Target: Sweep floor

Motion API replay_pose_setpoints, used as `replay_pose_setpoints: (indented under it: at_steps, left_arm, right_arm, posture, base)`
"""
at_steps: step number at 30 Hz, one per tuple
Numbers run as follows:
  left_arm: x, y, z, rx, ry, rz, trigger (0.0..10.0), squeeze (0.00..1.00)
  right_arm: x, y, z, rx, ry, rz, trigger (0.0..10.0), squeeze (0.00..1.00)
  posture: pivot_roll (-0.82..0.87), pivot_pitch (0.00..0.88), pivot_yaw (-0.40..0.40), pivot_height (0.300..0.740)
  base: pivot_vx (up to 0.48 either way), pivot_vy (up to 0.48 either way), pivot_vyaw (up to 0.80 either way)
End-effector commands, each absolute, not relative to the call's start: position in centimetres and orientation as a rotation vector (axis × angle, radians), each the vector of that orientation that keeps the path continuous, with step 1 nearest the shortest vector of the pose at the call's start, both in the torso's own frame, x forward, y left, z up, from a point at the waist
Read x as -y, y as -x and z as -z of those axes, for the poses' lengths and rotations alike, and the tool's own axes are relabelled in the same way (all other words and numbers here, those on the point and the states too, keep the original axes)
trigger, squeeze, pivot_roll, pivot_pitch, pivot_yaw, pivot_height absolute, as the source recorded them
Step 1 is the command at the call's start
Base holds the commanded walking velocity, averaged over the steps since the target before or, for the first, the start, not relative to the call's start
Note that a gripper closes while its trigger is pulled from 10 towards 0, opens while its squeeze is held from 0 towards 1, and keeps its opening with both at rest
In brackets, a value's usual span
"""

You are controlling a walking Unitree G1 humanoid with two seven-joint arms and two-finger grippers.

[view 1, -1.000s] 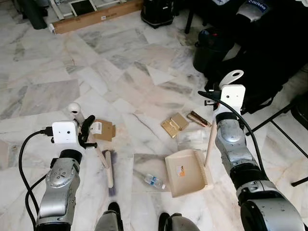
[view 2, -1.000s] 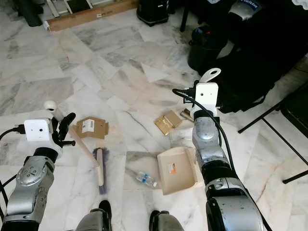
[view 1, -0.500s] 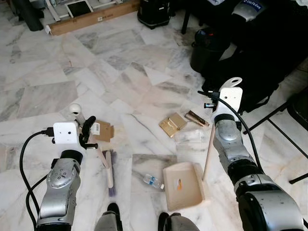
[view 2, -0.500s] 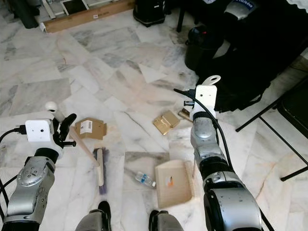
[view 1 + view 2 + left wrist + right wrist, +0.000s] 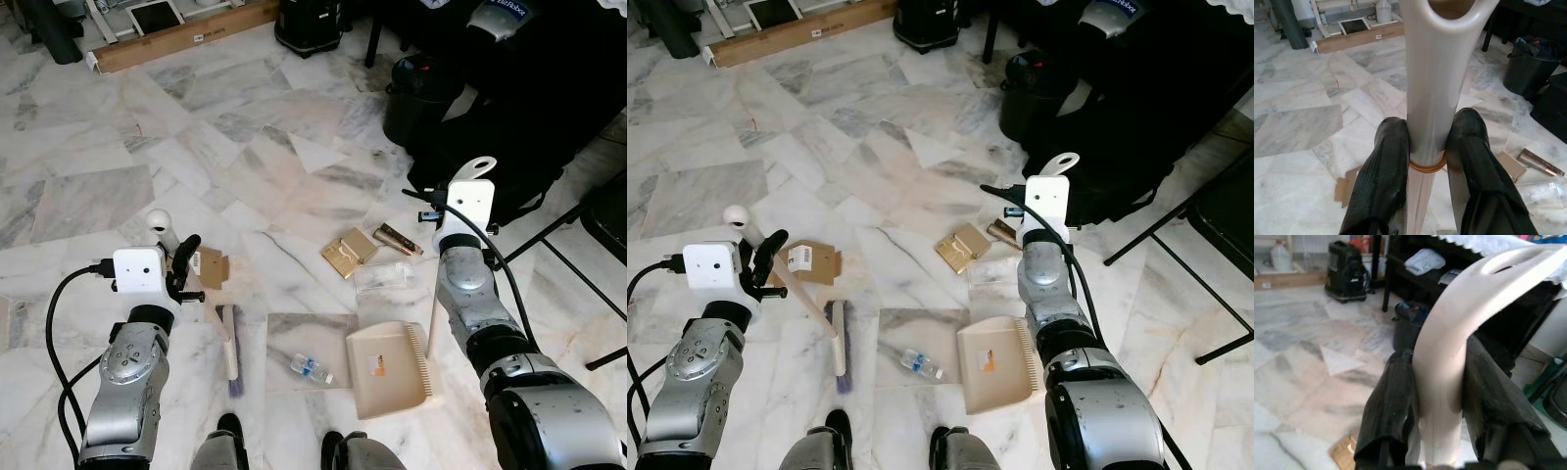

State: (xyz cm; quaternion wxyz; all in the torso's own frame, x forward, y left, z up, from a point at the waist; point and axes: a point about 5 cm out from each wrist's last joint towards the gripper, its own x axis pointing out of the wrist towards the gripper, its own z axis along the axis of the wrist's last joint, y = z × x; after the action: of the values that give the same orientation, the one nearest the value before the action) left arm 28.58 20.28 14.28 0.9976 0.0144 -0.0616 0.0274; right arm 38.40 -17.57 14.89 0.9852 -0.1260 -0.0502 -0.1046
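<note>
Left wrist view: the left gripper (image 5: pixel 1426 152) has its two black fingers (image 5: pixel 1383 176) closed against the pale handle of the broom (image 5: pixel 227 343), gripping it just above an orange ring. From the head camera, the handle slants down from that gripper to the brush head, which rests on the marble floor (image 5: pixel 245 127) ahead of the robot's left foot. Right wrist view: the right gripper (image 5: pixel 1437 396) is clamped on the cream handle of the dustpan (image 5: pixel 390 370), one finger on each side. That handle stands nearly upright, and the pan lies flat on the floor with its toothed edge on the robot's right side. A small plastic bottle (image 5: pixel 311 369) lies on a grey tile between the brush head and the pan. Farther out are a flattened cardboard piece (image 5: pixel 210 267) near the left gripper, a gold-coloured box (image 5: pixel 349 253), a clear plastic wrapper (image 5: pixel 382 277) and a brown tube (image 5: pixel 396 239). A long cardboard carton (image 5: pixel 186 35) lies at the far edge.
</note>
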Motion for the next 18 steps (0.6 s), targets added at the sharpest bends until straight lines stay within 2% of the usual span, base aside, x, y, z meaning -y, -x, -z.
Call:
replay_pose_setpoints:
  at_steps: [1, 7, 18]
  left_arm:
    - [-20.2, -28.3, -14.4, 0.115, -0.019, -0.034, 10.0, 0.00]
    - [-20.1, -28.2, -14.5, 0.107, -0.017, -0.011, 10.0, 0.00]
    - [-19.1, -28.1, -13.9, 0.044, 0.017, 0.067, 10.0, 0.00]
  right_arm:
    - [17.5, -38.0, -13.3, 0.027, 0.280, 0.200, 10.0, 0.00]
    - [17.2, -37.6, -11.9, -0.045, 0.227, 0.202, 10.0, 0.00]
    - [16.0, -37.4, -10.4, -0.149, 0.245, 0.126, 10.0, 0.00]
  posture:
    - [-0.05, 0.310, -0.079, 0.740]
    - [-0.05, 0.317, -0.079, 0.740]
    - [-0.05, 0.322, -0.085, 0.740]
  base:
    - [0.000, 0.000, 0.00]
    - [0.000, 0.000, 0.00]
    - [0.000, 0.000, 0.00]
